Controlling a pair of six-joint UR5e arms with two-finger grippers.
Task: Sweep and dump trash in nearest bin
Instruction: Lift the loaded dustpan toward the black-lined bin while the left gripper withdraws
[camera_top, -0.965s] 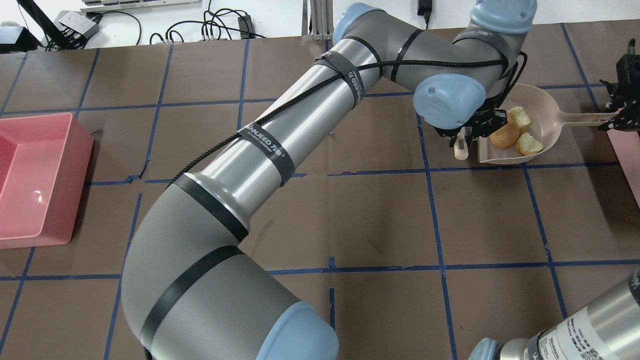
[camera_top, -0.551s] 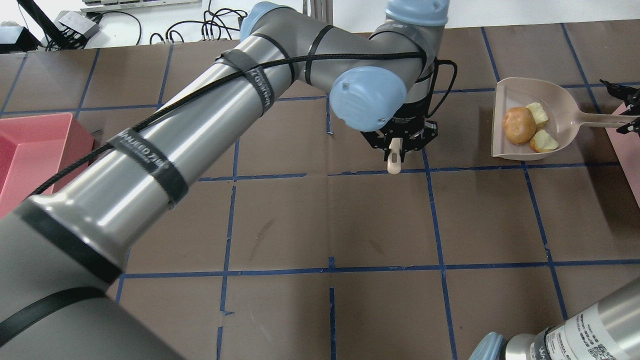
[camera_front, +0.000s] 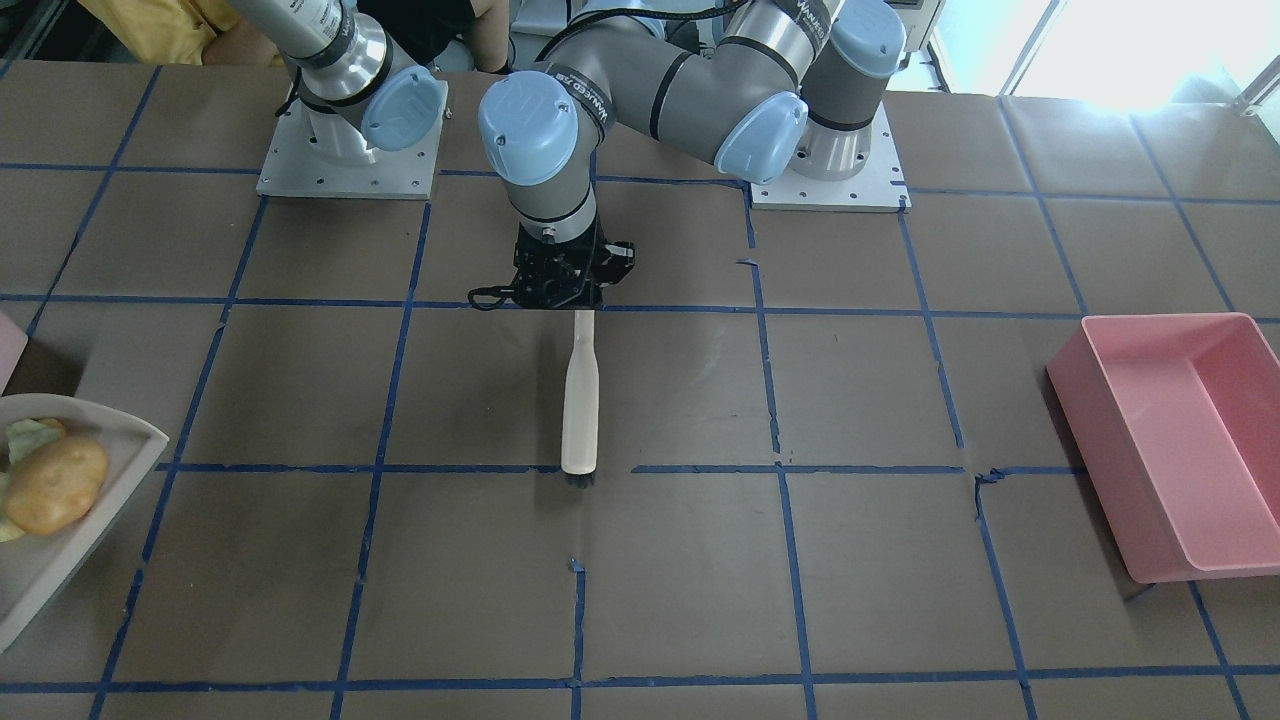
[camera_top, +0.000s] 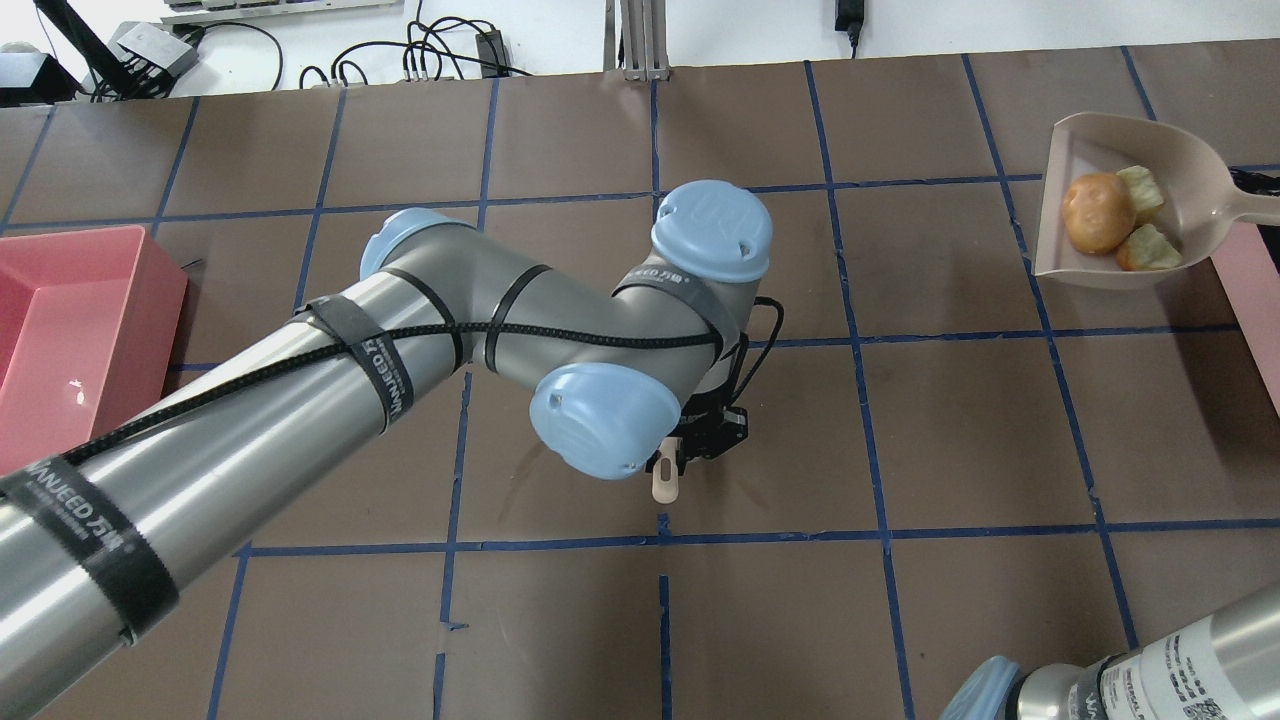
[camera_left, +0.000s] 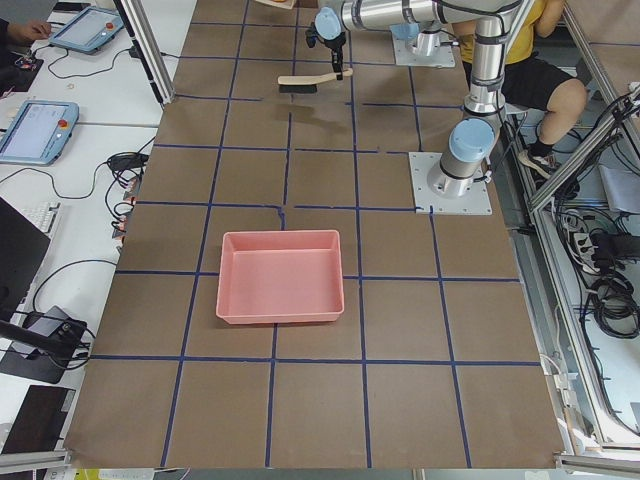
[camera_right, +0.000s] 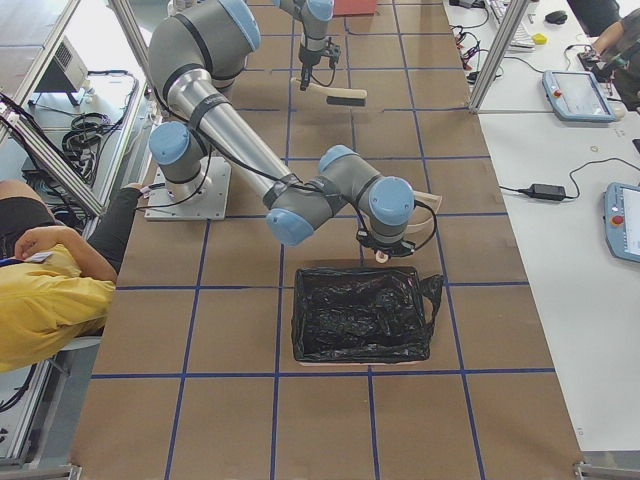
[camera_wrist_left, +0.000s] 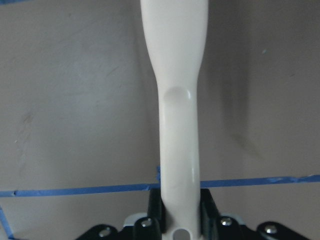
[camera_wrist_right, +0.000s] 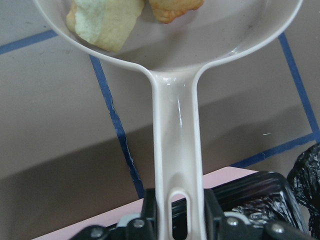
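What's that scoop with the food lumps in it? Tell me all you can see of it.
It is a beige dustpan, smooth plastic by its look, with a straight open front, a rounded back and a long handle slotted near its end. The right gripper is shut on that handle. Three lumps lie in it: a bread roll, a green-white chunk and an orange-white chunk. Its shadow falls offset on the table, so it seems lifted.
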